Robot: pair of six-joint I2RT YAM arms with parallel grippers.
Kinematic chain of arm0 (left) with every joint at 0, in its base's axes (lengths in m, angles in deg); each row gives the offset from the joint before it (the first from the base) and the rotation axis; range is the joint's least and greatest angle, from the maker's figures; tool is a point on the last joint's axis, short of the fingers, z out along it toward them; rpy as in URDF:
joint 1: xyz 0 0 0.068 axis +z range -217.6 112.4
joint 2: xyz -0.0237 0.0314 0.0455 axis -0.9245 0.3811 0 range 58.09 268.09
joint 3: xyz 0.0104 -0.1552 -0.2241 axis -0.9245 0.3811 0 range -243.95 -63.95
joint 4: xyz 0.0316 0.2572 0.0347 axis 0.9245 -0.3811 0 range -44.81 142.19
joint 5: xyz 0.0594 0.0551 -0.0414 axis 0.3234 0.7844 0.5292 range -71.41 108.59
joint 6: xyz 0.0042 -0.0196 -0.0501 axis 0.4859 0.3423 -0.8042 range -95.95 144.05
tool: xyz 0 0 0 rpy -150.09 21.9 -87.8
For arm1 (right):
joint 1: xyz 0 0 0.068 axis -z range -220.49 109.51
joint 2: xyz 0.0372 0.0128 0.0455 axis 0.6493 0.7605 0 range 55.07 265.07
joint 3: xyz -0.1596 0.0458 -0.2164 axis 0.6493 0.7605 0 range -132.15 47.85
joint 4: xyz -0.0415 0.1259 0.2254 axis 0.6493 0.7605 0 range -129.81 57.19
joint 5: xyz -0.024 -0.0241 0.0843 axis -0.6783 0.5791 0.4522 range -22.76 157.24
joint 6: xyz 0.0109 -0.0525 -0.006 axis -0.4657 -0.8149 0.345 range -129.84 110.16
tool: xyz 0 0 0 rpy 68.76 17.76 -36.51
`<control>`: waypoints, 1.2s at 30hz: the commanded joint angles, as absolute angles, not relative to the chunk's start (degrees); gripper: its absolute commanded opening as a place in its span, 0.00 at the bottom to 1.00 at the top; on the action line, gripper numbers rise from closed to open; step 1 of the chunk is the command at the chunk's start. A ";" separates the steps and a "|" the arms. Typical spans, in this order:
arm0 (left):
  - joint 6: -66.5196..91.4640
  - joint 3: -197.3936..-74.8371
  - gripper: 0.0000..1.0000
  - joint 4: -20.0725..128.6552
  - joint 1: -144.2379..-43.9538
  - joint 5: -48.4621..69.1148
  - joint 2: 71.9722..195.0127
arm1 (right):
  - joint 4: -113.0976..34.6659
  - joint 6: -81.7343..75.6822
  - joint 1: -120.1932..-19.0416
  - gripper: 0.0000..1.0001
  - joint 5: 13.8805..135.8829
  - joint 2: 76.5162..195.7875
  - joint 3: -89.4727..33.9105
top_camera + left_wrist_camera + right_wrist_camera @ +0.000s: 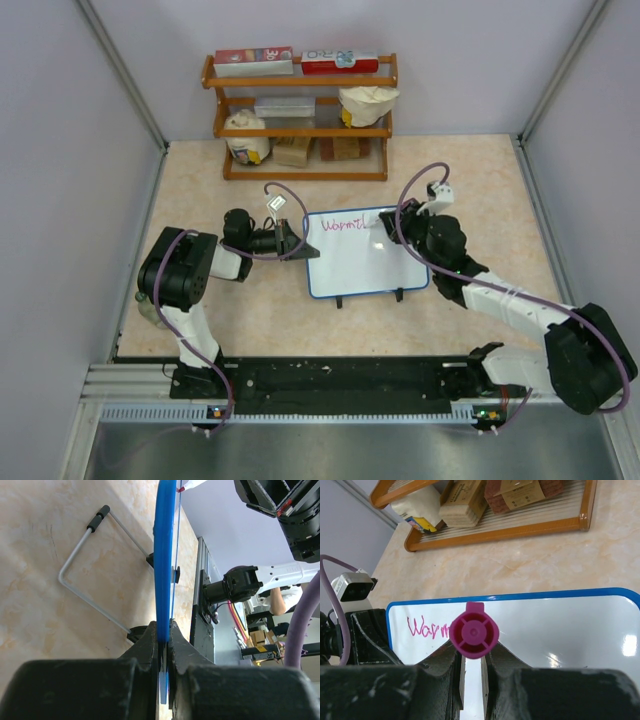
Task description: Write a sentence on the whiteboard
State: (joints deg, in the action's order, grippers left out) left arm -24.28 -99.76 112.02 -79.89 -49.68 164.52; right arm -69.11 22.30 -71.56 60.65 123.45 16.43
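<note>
The whiteboard (362, 258), white with a blue frame, stands tilted on the table with pink writing "Warmt" and the start of another letter along its top left (422, 628). My left gripper (292, 243) is shut on the board's left edge; in the left wrist view the blue frame (164, 555) runs edge-on between the black fingers (145, 642). My right gripper (402, 228) is over the board's top right part, shut on a pink marker (474, 631), seen end-on in the right wrist view just right of the written word. The marker's tip is hidden.
A wooden shelf (300, 118) with boxes and bags stands at the back of the table. The board's wire stand (87, 560) rests on the table behind it. Grey walls close in left and right.
</note>
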 commanded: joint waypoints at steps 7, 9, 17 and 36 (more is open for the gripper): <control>-24.38 -100.60 0.00 112.66 -79.81 -49.79 164.61 | -67.50 20.04 -70.90 0.00 57.14 125.29 11.03; -24.38 -100.68 0.00 112.83 -79.81 -49.79 164.70 | -67.41 19.95 -70.90 0.00 56.87 125.56 10.59; -24.38 -100.60 0.00 112.83 -79.81 -49.79 164.70 | -67.23 20.13 -70.37 0.00 56.87 125.74 10.94; -24.38 -100.60 0.00 112.74 -79.81 -49.79 164.70 | -65.83 19.87 -70.29 0.00 57.31 122.13 14.80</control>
